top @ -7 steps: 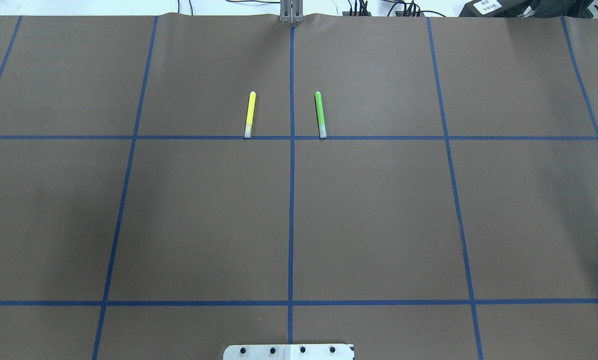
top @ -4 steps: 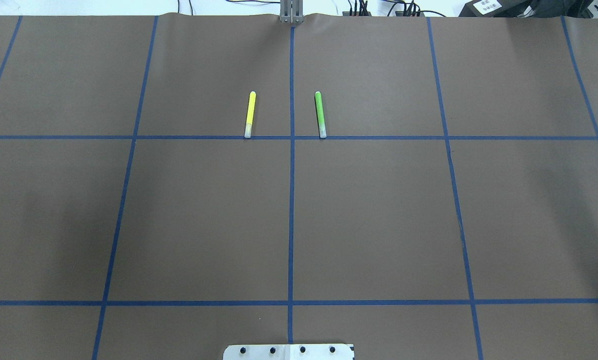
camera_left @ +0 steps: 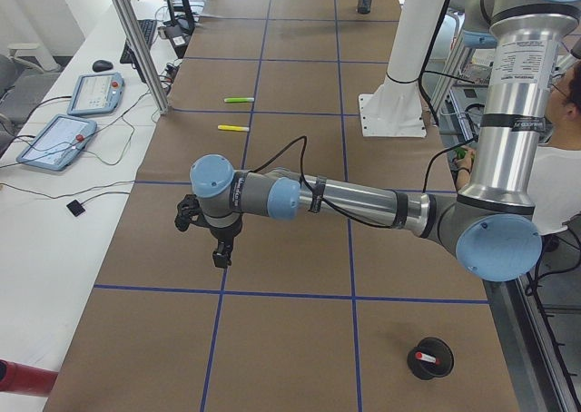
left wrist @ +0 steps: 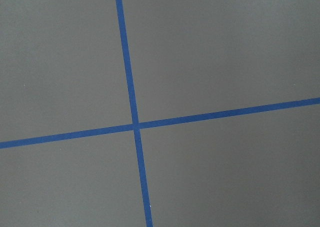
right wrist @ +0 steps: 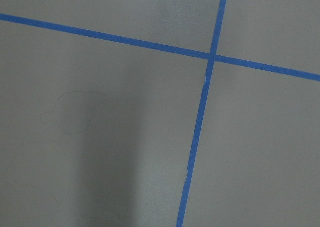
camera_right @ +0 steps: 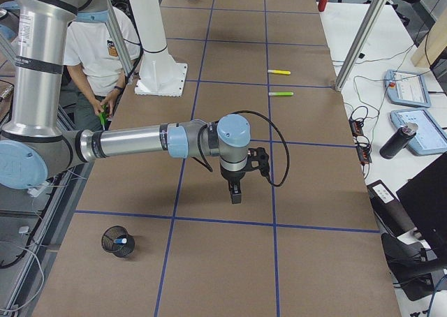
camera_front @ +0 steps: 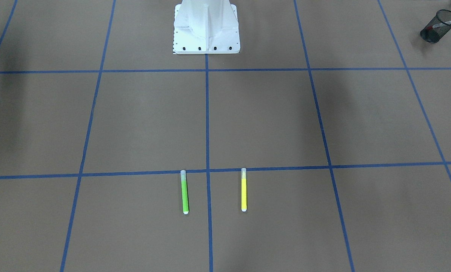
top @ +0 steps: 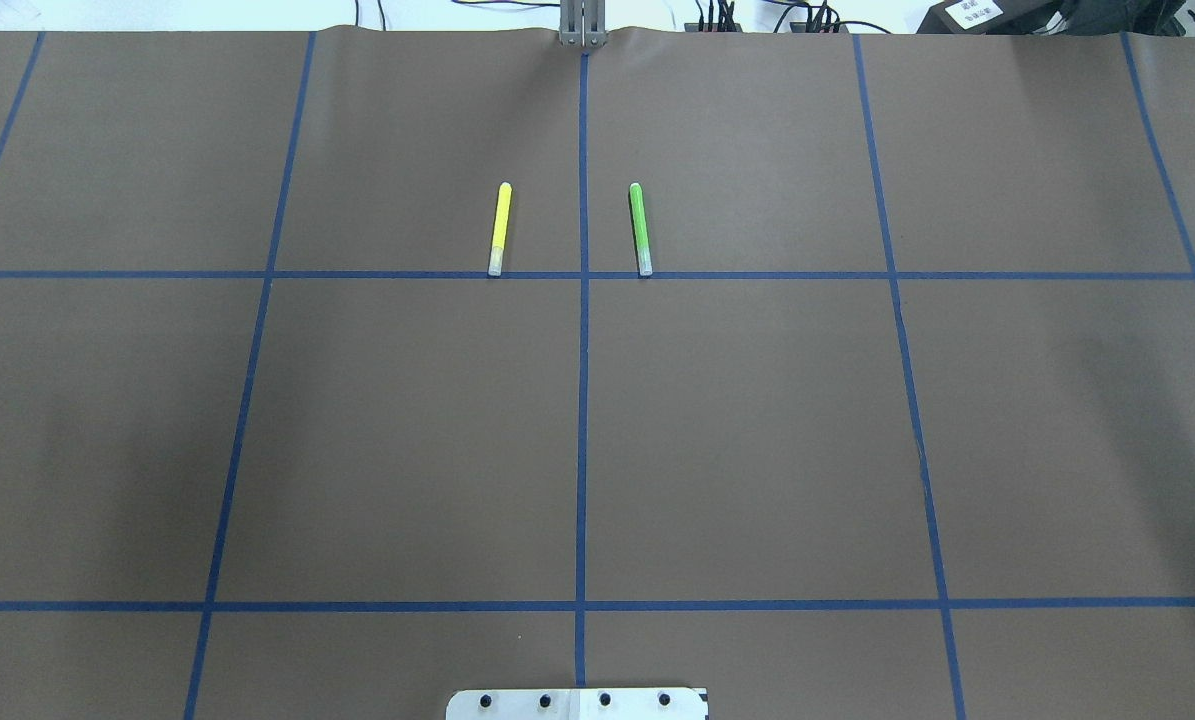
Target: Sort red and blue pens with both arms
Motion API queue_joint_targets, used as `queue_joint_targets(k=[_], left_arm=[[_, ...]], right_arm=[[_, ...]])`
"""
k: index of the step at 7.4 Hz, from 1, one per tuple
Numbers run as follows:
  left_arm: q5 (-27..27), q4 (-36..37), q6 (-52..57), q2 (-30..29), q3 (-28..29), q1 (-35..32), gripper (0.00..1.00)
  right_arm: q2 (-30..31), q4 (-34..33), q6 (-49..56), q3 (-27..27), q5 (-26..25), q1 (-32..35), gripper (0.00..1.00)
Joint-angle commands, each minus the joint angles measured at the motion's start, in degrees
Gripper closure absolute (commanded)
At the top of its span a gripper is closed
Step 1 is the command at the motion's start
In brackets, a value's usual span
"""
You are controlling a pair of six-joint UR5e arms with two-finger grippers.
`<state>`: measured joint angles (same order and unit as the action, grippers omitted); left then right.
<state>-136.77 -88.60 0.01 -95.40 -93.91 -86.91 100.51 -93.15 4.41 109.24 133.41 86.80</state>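
The red pen point(camera_front: 446, 23) stands in a black mesh cup point(camera_front: 437, 27) at the table corner on my left; the exterior left view shows the same red pen point(camera_left: 427, 358) in that cup point(camera_left: 430, 361). The blue pen point(camera_right: 121, 241) sits in another mesh cup point(camera_right: 119, 242) on my right side. My left gripper point(camera_left: 221, 256) hangs low over the brown mat, pointing down; I cannot tell whether it is open or shut. My right gripper point(camera_right: 235, 193) hangs the same way, state also unclear. Both wrist views show only mat and blue tape.
A yellow marker point(top: 499, 229) and a green marker point(top: 640, 229) lie side by side at mid-table, either side of the centre tape line. The white robot pedestal point(camera_front: 206, 26) stands at the near edge. A seated person point(camera_right: 101, 48) is behind the robot. Teach pendants point(camera_left: 56, 142) lie beyond the mat.
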Motion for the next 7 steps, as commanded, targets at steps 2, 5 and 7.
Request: queue_joint_targets(k=[2,5,7], left_arm=[[-0.08,3.58,-0.19,-0.04,-1.19,-0.01,0.01],[-0.08,4.58,-0.10,0.04,-2.16,-0.01,0.01],[0.01,3.88,-0.19,1.52,-3.12,0.08,0.01]], right_arm=[[-0.22,-0.01,-0.01,0.79,-0.17,0.30,0.00],[-0.66,-0.01,-0.10,0.88,-0.17,0.21,0.00],[-0.75,-0.01,-0.10,0.88,-0.17,0.21,0.00]])
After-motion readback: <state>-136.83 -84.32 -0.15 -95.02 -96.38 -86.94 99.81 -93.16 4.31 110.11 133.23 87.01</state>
